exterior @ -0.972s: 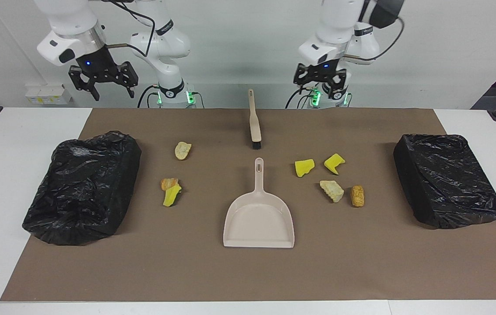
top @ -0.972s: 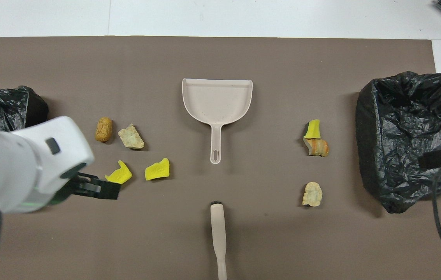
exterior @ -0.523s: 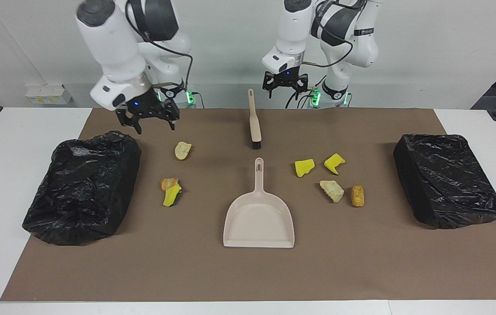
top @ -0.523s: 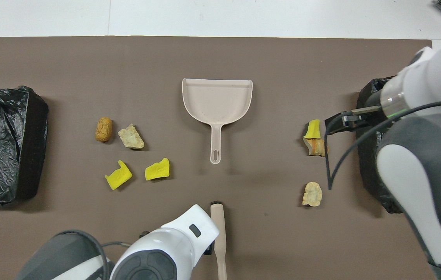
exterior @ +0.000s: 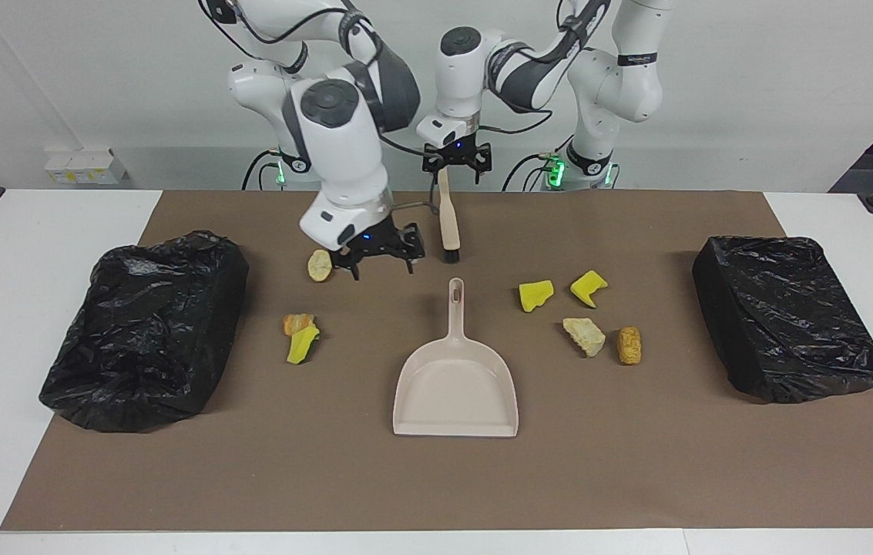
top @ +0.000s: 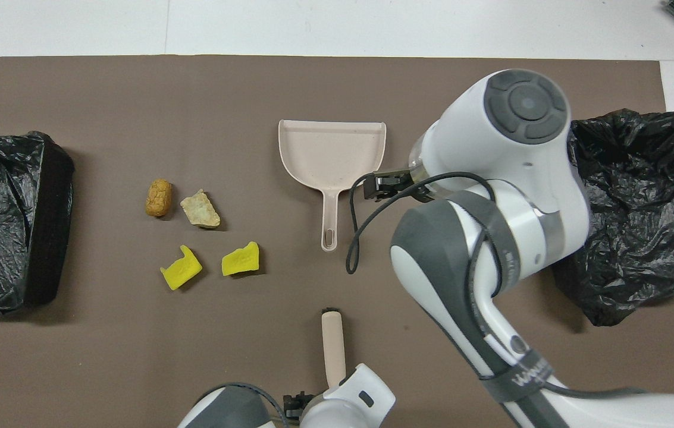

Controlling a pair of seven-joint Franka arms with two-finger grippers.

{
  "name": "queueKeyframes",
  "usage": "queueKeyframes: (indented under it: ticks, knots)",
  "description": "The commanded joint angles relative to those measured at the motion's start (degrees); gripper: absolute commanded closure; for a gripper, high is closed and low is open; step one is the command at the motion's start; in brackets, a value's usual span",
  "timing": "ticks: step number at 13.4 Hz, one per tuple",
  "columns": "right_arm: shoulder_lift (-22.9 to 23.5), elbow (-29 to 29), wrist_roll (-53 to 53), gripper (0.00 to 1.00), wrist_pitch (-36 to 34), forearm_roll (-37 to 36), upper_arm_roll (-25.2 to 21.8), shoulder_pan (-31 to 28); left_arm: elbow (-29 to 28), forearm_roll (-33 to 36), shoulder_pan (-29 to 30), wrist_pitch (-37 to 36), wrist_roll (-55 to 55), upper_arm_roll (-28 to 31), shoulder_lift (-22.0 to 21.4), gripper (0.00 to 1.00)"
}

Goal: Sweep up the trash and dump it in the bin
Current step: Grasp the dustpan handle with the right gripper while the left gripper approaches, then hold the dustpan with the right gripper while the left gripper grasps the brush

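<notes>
A beige dustpan (exterior: 455,389) (top: 332,151) lies mid-mat, its handle pointing toward the robots. Nearer the robots lies a beige brush (exterior: 448,220) (top: 332,342). Toward the left arm's end, trash lies scattered: two yellow chunks (exterior: 536,296) (top: 241,260), a pale one (exterior: 584,336) and an orange-brown one (exterior: 629,344). Toward the right arm's end lie a pale chunk (exterior: 320,265) and an orange and a yellow one together (exterior: 300,333). My right gripper (exterior: 376,260) hangs open over the mat beside the dustpan. Over the brush handle's end, my left gripper (exterior: 456,167) is open.
Two bins lined with black bags (top: 640,208) stand at the mat's ends, one at the right arm's end (exterior: 143,331), one at the left arm's end (exterior: 787,316) (top: 6,220). In the overhead view the right arm hides the chunks at its end.
Both arms have swung in toward the mat's middle. The right gripper came down from beside its bin to near the dustpan; the left gripper moved over the brush handle. No object has moved.
</notes>
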Motion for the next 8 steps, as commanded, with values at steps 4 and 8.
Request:
queueKeyframes:
  ticks: [4,8]
  knots:
    - [6.1,2.1,7.4,0.0,6.3,-2.7,0.0,3.7,-5.5,-3.7,-5.1,4.0,-0.8,1.0,-1.2,0.01]
    - [7.7,-0.2,11.6,0.0,13.3,-2.2,0.1,5.5,-5.8,-6.7,-5.2,6.4,-0.4,1.0,-0.8,0.1]
